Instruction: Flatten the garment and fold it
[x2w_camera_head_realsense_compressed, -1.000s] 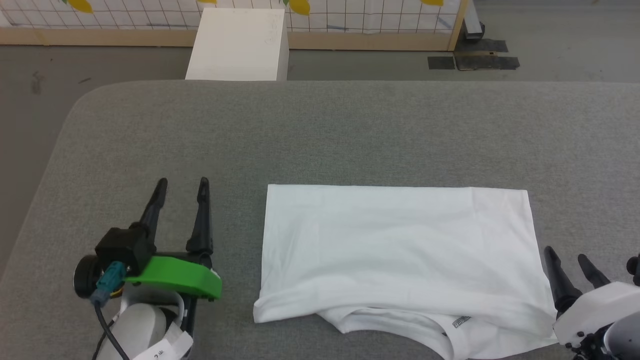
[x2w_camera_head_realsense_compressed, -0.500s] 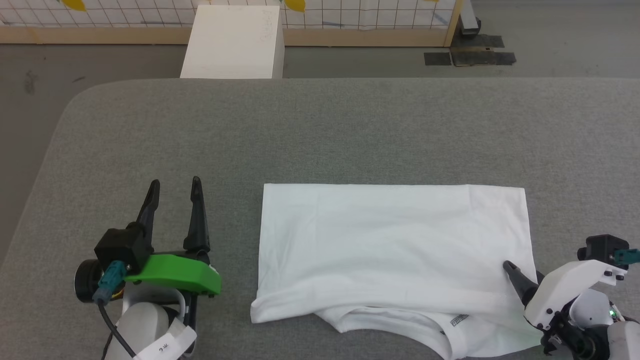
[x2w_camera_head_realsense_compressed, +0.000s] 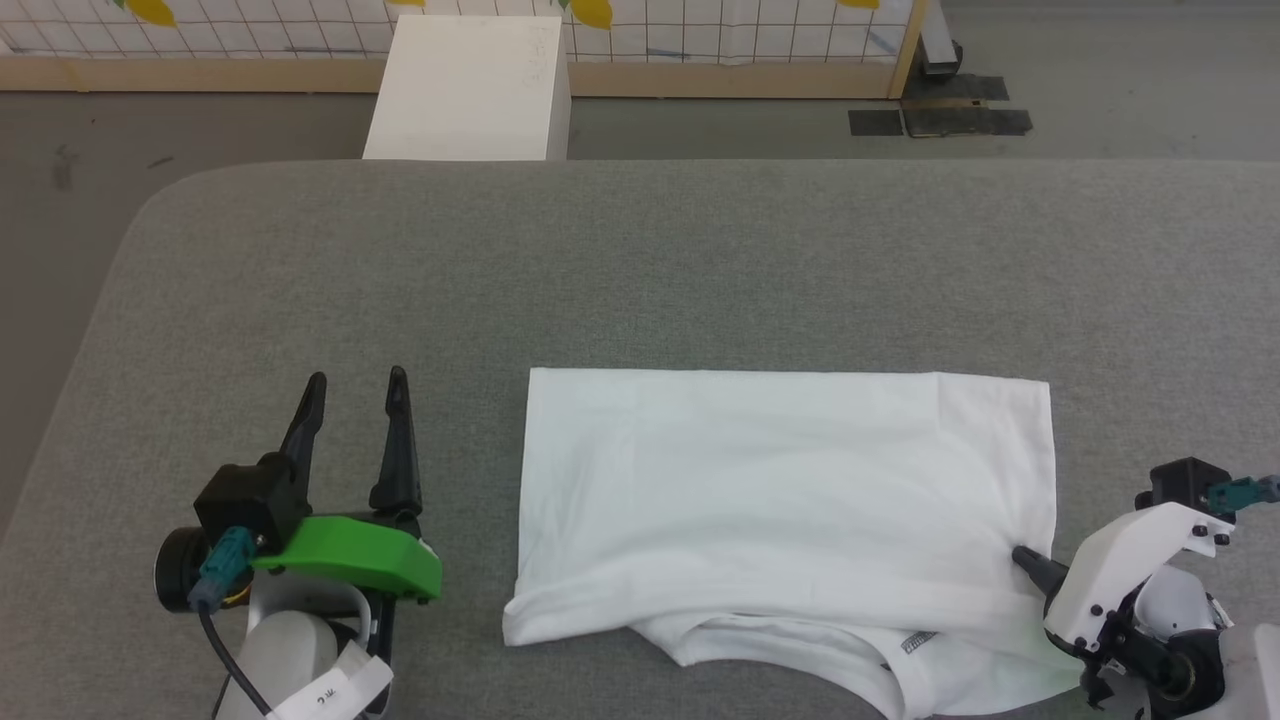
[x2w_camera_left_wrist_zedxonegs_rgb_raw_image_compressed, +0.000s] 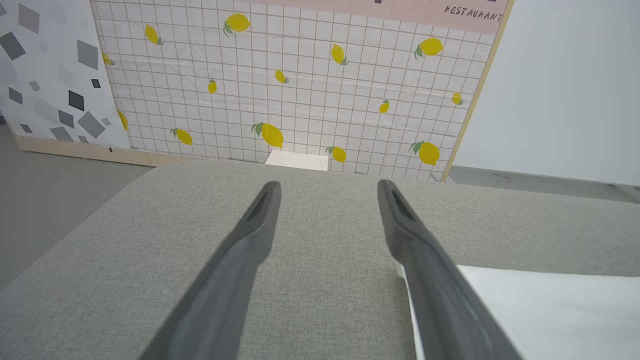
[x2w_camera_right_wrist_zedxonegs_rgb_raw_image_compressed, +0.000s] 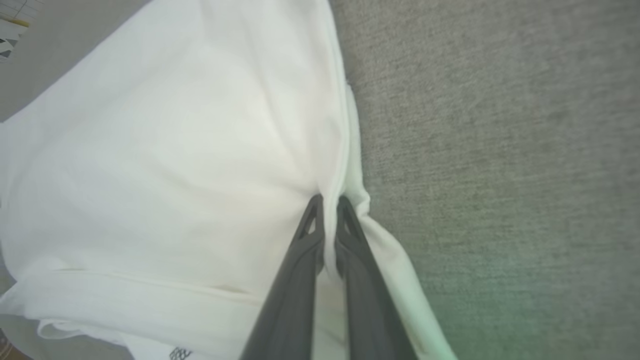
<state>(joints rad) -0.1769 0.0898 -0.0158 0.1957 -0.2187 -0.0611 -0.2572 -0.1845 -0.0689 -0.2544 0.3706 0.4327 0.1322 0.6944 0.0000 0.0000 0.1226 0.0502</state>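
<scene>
Head view: the garment (x2w_camera_head_realsense_compressed: 790, 480) lies folded into a wide rectangle in the lower middle and right of the frame, on the grey counter (x2w_camera_head_realsense_compressed: 640, 270). At lower right, the right claw (x2w_camera_head_realsense_compressed: 1022, 556) is pinched tight on the garment's right edge. At lower left, the left claw (x2w_camera_head_realsense_compressed: 357, 378) is spread apart, near the cloth but apart from it.

A grey fabric-covered table (x2w_camera_head_realsense_compressed: 640, 270) with a rounded far-left corner is carrying a white garment (x2w_camera_head_realsense_compressed: 780, 490), lying folded into a rough rectangle near the front edge, a rumpled layer spilling out along its near side.
</scene>
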